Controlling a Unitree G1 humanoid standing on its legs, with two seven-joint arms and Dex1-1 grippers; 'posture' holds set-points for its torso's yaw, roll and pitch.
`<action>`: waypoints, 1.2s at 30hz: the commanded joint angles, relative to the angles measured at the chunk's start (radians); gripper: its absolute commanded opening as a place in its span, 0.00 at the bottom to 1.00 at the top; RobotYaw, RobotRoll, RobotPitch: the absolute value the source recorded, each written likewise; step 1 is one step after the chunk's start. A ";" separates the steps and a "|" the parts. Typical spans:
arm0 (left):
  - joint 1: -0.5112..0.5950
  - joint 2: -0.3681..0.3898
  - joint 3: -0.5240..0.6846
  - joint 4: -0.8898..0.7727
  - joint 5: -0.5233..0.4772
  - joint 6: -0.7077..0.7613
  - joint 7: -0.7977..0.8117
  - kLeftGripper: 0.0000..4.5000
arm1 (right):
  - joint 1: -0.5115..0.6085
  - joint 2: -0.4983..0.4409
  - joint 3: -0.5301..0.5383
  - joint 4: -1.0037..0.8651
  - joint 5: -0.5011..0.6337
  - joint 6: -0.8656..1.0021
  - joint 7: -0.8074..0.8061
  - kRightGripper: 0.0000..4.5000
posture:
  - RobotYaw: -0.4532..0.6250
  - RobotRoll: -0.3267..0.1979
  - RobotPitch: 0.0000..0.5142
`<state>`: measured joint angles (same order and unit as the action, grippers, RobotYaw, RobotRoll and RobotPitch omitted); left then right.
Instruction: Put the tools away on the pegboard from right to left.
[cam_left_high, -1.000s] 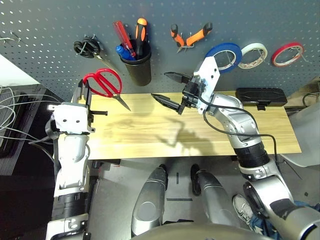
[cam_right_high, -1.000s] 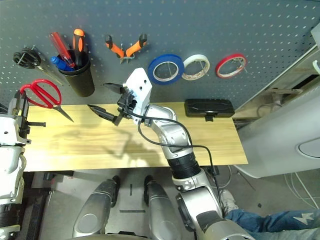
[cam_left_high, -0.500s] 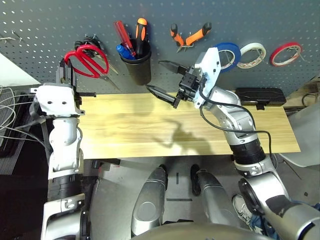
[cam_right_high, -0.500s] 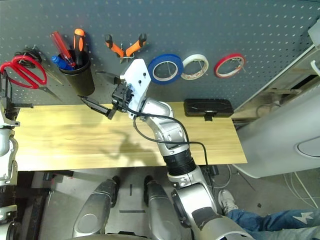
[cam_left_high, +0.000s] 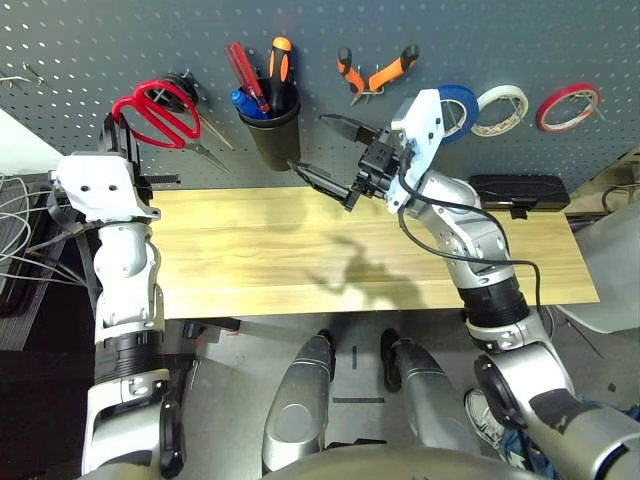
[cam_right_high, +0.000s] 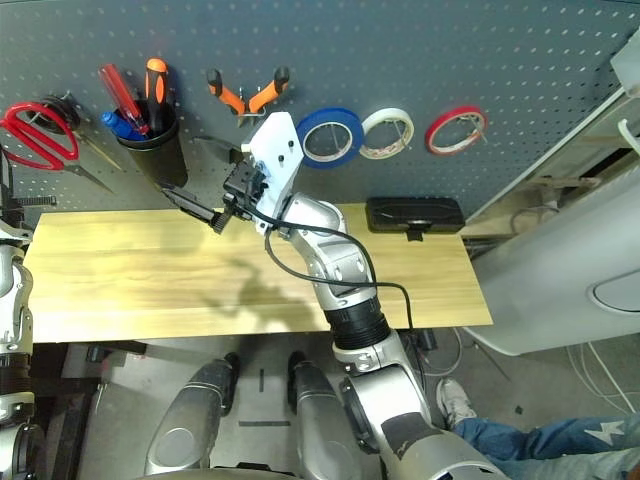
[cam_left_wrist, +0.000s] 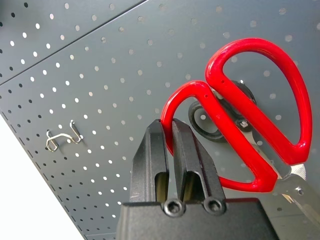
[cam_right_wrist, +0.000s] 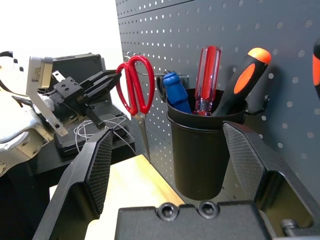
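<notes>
My left gripper (cam_left_wrist: 167, 125) is shut on one handle loop of the red-handled scissors (cam_left_high: 155, 108). It holds them against the pegboard (cam_left_high: 90, 40) at its left, over the black-handled scissors (cam_left_wrist: 210, 117). Whether a loop rests on a hook I cannot tell. The small blue-handled screwdriver (cam_left_high: 243, 101) stands in the black cup (cam_left_high: 272, 135). On hooks hang the orange-and-black pliers (cam_left_high: 375, 72) and the blue tape roll (cam_right_high: 332, 137). My right gripper (cam_left_high: 307, 142) is open and empty, level with the cup (cam_right_wrist: 197, 145) and just right of it.
A red-handled and an orange-and-black screwdriver (cam_left_high: 281, 70) share the cup. White tape (cam_left_high: 503, 108) and red tape (cam_left_high: 570, 105) hang at the right. A black case (cam_left_high: 522, 190) lies at the wooden table's (cam_left_high: 300, 260) back right. A bare hook (cam_left_wrist: 62, 136) sits left of the scissors.
My left arm moved the red scissors, already held in the air, up and left on the board by the black scissors. My right gripper shifted left and up toward the cup.
</notes>
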<state>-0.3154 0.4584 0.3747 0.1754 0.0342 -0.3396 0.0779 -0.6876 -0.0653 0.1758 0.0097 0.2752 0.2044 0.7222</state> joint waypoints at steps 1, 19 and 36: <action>0.033 -0.004 0.015 0.002 -0.008 -0.011 0.004 0.01 | 0.007 0.000 0.008 0.001 0.011 0.008 0.004 1.00 | 0.54 0.62 0.52; -0.015 -0.006 0.020 0.084 -0.041 0.041 0.020 0.01 | 0.005 -0.005 0.012 0.010 0.005 0.017 0.004 1.00 | 0.54 0.62 0.50; -0.049 -0.024 -0.120 0.282 -0.021 0.092 -0.111 0.67 | 0.075 -0.041 -0.027 0.066 -0.023 0.060 -0.089 1.00 | 0.53 0.62 0.50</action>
<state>-0.4018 0.4458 0.2760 0.4362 -0.0013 -0.2453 -0.0173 -0.6485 -0.0938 0.1624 0.0572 0.2636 0.2320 0.6514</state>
